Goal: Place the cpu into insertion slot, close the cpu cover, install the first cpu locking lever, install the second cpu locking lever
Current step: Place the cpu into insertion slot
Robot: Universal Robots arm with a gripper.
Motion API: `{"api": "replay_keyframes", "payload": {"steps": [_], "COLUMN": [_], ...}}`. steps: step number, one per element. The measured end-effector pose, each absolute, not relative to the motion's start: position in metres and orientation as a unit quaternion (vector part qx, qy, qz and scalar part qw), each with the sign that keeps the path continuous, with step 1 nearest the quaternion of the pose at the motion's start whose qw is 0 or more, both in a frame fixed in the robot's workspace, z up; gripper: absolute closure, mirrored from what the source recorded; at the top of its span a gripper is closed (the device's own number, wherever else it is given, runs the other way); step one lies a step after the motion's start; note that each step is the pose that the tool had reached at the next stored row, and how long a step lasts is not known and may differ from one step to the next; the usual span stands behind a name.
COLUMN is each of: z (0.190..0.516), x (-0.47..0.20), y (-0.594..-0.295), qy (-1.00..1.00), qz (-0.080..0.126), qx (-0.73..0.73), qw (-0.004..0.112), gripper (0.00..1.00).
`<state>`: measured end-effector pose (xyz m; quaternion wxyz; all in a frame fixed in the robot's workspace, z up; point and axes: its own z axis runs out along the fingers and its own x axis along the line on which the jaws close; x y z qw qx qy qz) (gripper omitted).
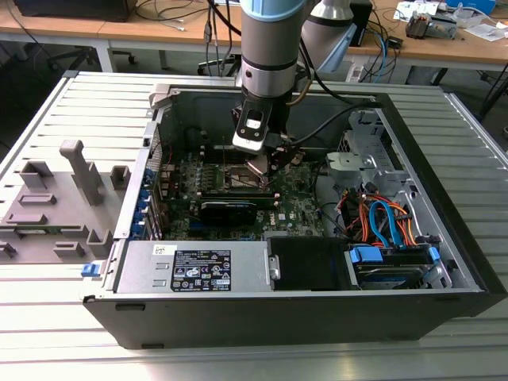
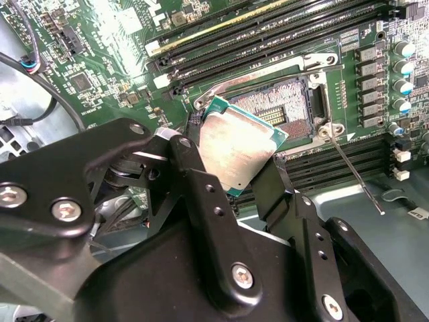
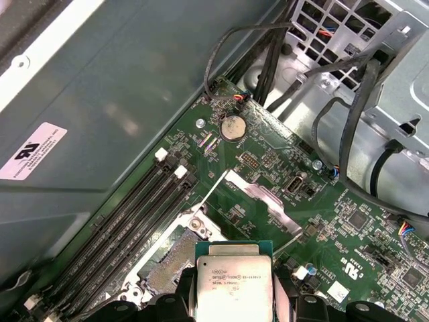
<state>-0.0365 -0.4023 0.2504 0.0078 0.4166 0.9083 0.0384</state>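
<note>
Gripper [image 2: 231,161] has its two black metal fingers [image 2: 198,181] clamped on the cpu [image 2: 241,144], one on each side edge. It's a flat square chip with a brushed silvery-grey lid on a green base, held tilted over a corner of the slot [image 2: 291,104] and not seated. In the first wrist view the cpu [image 3: 233,285] sits between the fingers, with the slot [image 3: 167,265] beside it.

The slot is a square with a fine grainy pin field and a shiny metal rim. The cover [image 3: 268,201], a thin silvery frame plate, is flipped up off it. One skinny wire lever [image 2: 352,171] sticks out past the slot. One round silver coin cell [image 3: 232,126] sits on the green board [image 3: 268,157].

In the exterior view the gripper [image 1: 266,163] hangs inside the open black case [image 1: 444,167].
</note>
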Motion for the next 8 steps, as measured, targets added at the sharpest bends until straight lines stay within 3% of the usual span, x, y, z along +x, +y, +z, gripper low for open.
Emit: {"api": "replay_keyframes", "payload": {"steps": [8], "z": [0.2504], "x": [-0.0365], "y": [-0.4023], "qy": [0.907], "qz": [0.038], "qx": [0.419], "qw": [0.008], "gripper": [0.45]}}
